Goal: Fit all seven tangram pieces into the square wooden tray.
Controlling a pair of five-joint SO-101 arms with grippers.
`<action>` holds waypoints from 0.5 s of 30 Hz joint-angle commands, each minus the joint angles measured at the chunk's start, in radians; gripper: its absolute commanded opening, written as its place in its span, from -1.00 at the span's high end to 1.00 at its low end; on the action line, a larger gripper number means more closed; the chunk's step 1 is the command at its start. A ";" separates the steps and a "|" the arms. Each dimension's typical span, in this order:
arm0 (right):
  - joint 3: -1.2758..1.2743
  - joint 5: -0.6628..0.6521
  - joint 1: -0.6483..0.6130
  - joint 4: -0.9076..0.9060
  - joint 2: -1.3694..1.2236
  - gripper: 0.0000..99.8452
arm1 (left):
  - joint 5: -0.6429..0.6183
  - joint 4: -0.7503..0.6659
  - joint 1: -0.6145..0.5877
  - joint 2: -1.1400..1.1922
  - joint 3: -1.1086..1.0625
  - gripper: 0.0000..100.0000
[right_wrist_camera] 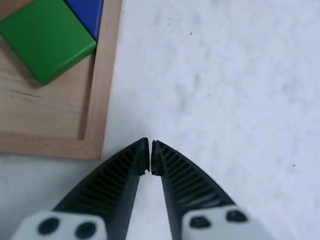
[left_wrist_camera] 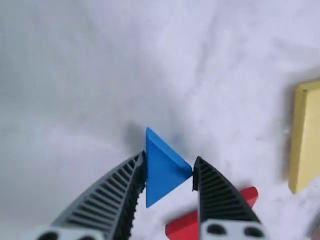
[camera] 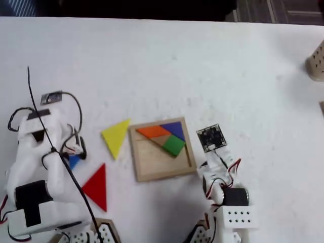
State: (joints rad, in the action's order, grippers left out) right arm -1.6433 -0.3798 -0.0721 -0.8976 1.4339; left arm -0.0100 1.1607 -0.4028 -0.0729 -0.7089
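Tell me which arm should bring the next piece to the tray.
Left. Its fingers clasp the small blue triangle; the right gripper sits shut beside the tray, holding nothing.

One tray [camera: 164, 174]; two claws, the left claw [left_wrist_camera: 168, 160] and right claw [right_wrist_camera: 150, 156]; seven pieces: orange piece [camera: 152, 131], dark blue piece [camera: 174, 128], green piece, brown piece near the right claw; blue triangle [left_wrist_camera: 162, 170] within the left claw; red triangle [camera: 97, 187], yellow triangle [camera: 116, 136] near it.
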 commanded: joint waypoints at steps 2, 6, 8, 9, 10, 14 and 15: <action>0.009 -0.012 0.010 -0.004 0.015 0.96 | 0.005 0.058 0.018 -0.005 0.086 0.96; 0.009 -0.012 0.012 -0.004 0.015 0.96 | 0.005 0.058 0.047 -0.005 0.098 0.96; 0.011 -0.011 0.016 -0.004 0.015 0.96 | 0.005 0.069 0.094 -0.005 0.112 0.96; 0.012 -0.011 0.018 -0.004 0.015 0.96 | 0.005 0.083 0.125 -0.007 0.127 0.96; 0.012 -0.011 0.022 -0.004 0.015 0.96 | 0.005 0.101 0.160 -0.007 0.147 0.96; 0.023 -0.011 0.088 -0.002 0.016 0.96 | -0.035 0.173 0.292 -0.007 0.249 0.96; 0.028 -0.011 0.105 -0.002 0.016 0.96 | -0.058 0.183 0.323 -0.007 0.276 0.96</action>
State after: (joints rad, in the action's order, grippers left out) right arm -1.6433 -0.3813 -0.0092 -0.8976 1.4339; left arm -0.0115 1.2866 -0.2110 -0.0713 -0.5600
